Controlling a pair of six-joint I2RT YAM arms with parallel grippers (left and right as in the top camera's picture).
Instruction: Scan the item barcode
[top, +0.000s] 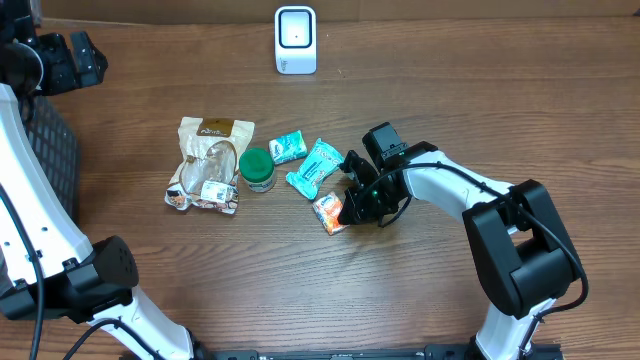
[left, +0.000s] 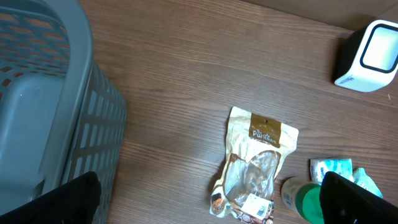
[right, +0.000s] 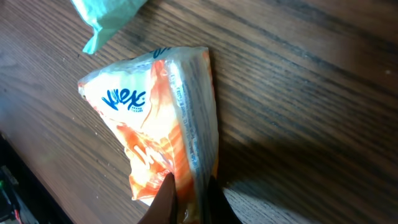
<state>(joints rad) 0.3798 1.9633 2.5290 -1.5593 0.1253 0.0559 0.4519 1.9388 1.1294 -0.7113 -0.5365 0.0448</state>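
- The right fingers (right: 163, 202) were pressed together on the orange tissue packet (right: 161, 124), pinching its thin sealed edge at the packet's 6 o'clock end in the right wrist view.
- From the pinch point, the body of the packet extended toward 12 o'clock. Its blue-lettered face lay at 10 o'clock of the fingers.
- In the overhead view, the orange tissue packet (top: 329, 212) sat at 9 o'clock of the right fingers (top: 352, 208), touching them, near the centre of the bench (top: 480, 100).
- Whether the packet rested on the bench or was raised just clear of it could not be determined.
- The left fingers (left: 68, 199) were spread wide and held nothing. They hung at 10 o'clock of the bench in the overhead view, beside the grey basket (left: 43, 106).
- The scanner (top: 295, 40) stood upright at 12 o'clock of the bench, well apart from the packet.
- Two teal packets (top: 288, 147) (top: 316, 165) lay at 11 o'clock of the orange packet, the nearer one just beside it.
- A green-lidded jar (top: 258, 170) stood at 10 o'clock of the orange packet, touching a clear snack bag (top: 208, 165) at its 9 o'clock side.
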